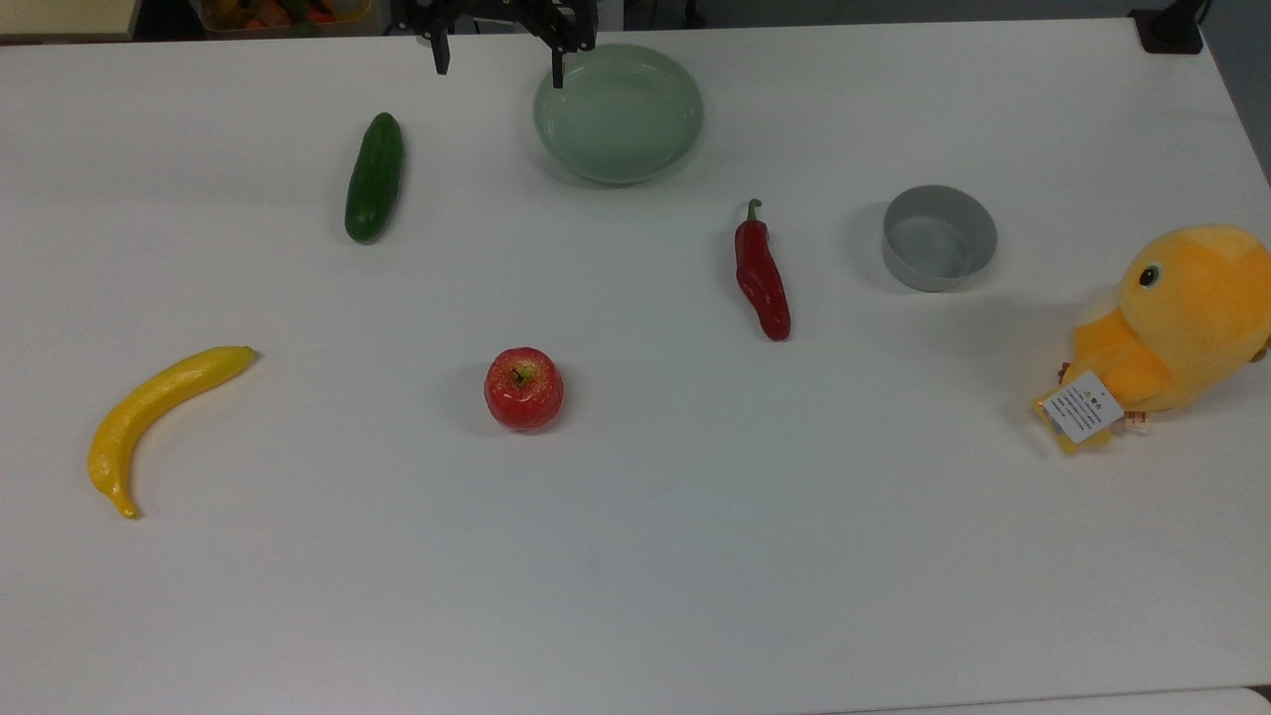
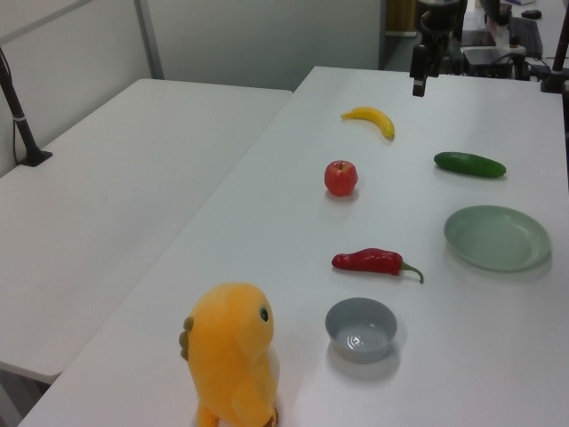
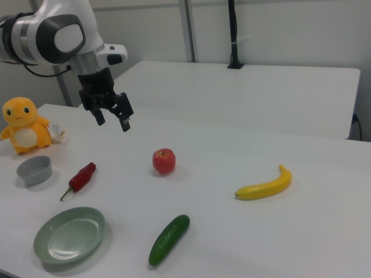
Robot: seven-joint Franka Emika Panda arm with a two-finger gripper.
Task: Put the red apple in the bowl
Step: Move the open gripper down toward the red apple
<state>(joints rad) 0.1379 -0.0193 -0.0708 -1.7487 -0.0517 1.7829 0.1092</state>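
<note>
Mid-counter sat the apple, well apart from the bowl toward the top view's right edge; the hand hung wide and empty, high above the far edge.

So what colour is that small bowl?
Grey; the bowl shows best in the top view.

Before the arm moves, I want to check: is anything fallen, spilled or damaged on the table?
Nothing stands out. The red apple sits stem up, the grey bowl stands upright and empty, and the open end effector hangs above the table, holding nothing.
</note>
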